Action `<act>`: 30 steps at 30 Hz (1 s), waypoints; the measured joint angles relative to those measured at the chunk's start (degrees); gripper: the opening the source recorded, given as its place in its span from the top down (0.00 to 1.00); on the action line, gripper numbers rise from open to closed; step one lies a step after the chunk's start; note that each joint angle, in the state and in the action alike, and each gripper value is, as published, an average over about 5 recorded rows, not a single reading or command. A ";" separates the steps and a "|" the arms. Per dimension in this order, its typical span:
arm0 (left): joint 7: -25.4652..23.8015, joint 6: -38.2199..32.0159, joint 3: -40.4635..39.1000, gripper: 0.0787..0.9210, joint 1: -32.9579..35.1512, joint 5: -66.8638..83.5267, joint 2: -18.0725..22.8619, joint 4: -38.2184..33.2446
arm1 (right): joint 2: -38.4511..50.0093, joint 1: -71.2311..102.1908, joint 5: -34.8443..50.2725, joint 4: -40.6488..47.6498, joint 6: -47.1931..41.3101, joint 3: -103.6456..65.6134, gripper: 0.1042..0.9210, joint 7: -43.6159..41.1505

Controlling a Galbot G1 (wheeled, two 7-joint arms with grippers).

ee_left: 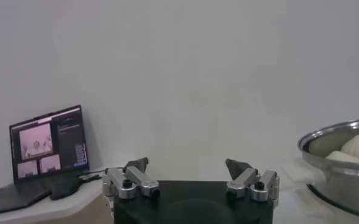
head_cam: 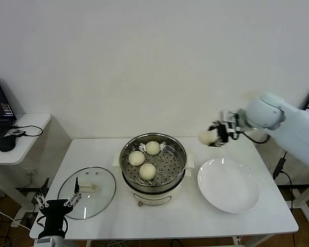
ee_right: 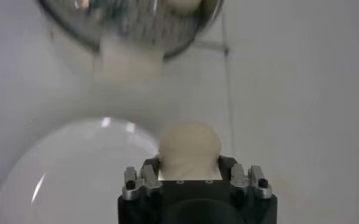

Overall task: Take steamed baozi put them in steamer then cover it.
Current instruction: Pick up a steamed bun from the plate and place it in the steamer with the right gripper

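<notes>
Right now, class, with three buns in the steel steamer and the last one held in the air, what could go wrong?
1. The right gripper holds the fourth cream-white round bun above the white table, beyond the empty white plate; a slip would likely drop it there.
2. Three buns already crowd the shiny round steamer; the fourth may land on one.
3. The clear glass lid lies beside the open left gripper and could get knocked.

bench (head_cam: 159,221): white | on it I see: cover (head_cam: 87,193) left, steamer (head_cam: 153,164) centre, empty white plate (head_cam: 228,185) right

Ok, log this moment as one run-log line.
right gripper: holds fourth baozi above table | steamer: three buns | cover: off | left gripper: open, idle
</notes>
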State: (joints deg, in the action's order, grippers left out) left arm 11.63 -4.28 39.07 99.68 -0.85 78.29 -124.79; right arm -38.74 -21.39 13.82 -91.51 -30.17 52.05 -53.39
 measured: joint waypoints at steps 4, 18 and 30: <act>0.04 -0.06 0.42 0.12 0.47 0.10 0.22 -0.62 | -4.29 -2.01 4.00 -0.19 -2.93 3.77 0.38 2.86; 0.25 -0.39 1.71 0.12 0.73 0.74 0.58 -0.73 | -15.35 -0.90 8.78 3.53 -9.09 10.68 0.38 11.20; 0.25 -0.37 1.80 0.12 -0.21 0.94 0.36 0.35 | -17.28 1.82 7.64 5.50 -10.66 12.06 0.35 13.16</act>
State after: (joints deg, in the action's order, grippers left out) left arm 11.88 -4.65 40.87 99.47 0.09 78.66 -124.44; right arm -56.02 -19.57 21.47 -86.02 -40.83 64.10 -40.23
